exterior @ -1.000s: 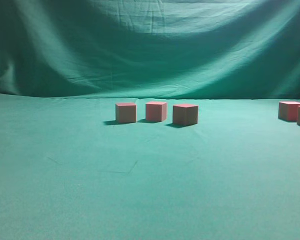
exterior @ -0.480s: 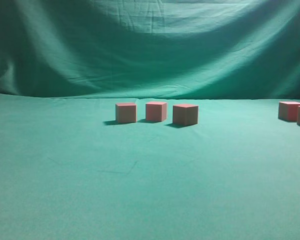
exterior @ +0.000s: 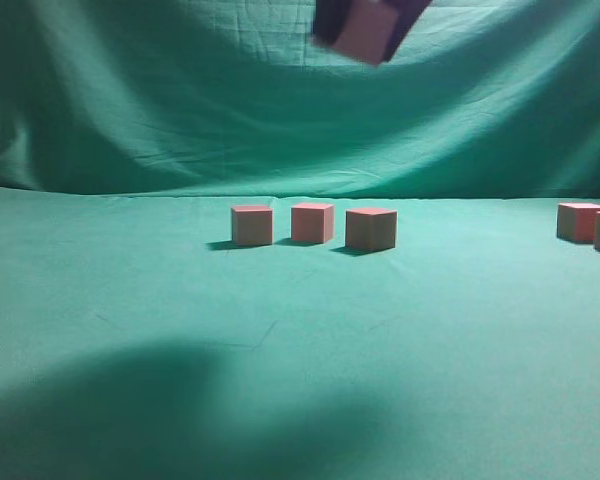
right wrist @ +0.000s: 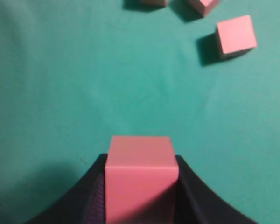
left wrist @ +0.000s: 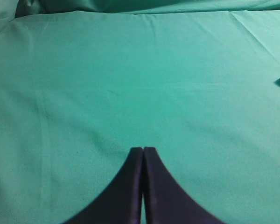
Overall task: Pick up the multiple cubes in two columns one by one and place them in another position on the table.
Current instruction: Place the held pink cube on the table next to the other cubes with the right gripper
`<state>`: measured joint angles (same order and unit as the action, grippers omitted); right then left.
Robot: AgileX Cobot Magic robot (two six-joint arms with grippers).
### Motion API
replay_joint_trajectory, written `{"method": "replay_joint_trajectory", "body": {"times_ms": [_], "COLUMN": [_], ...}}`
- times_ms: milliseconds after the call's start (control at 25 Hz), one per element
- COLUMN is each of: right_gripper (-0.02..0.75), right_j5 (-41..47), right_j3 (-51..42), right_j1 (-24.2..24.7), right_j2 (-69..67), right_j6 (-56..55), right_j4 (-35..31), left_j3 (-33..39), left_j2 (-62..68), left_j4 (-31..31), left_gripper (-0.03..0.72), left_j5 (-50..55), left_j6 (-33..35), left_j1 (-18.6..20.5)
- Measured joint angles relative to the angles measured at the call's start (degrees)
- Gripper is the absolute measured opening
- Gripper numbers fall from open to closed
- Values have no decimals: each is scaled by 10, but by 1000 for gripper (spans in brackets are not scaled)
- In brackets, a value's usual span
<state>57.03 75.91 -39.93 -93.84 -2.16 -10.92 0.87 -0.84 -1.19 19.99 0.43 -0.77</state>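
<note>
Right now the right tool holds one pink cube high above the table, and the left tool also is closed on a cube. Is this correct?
Not quite. The right tool does hold a pink cube above the table, but the left tool holds nothing: the left wrist view shows its fingers pressed together, empty, over bare green cloth.

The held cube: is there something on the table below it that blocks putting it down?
Nothing visible does. The right gripper holds the cube over bare table; the three placed cubes lie farther ahead, apart from it.
</note>
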Motion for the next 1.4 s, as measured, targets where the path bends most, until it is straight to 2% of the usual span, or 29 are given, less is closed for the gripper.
{"method": "replay_joint_trajectory", "body": {"times_ms": [160, 520, 920, 1400], "right_gripper": [281, 281, 281, 281], "right_j5": [-8, -96, -70, -77], "right_j3": [56, 144, 238, 250], "right_j1": [-16, -75, -79, -84], "right_j2": [-73, -193, -315, -337], "right_j6": [-27, -148, -245, -296], "right_j4": [0, 72, 128, 157], "left_j3": [0, 0, 0, 0], "left_j2": [0, 0, 0, 0], "left_j4": [0, 0, 0, 0], "left_gripper": [0, 0, 0, 0], "left_j5": [0, 0, 0, 0], "left_j6": [0, 0, 0, 0], "left_j1": [0, 0, 0, 0]}}
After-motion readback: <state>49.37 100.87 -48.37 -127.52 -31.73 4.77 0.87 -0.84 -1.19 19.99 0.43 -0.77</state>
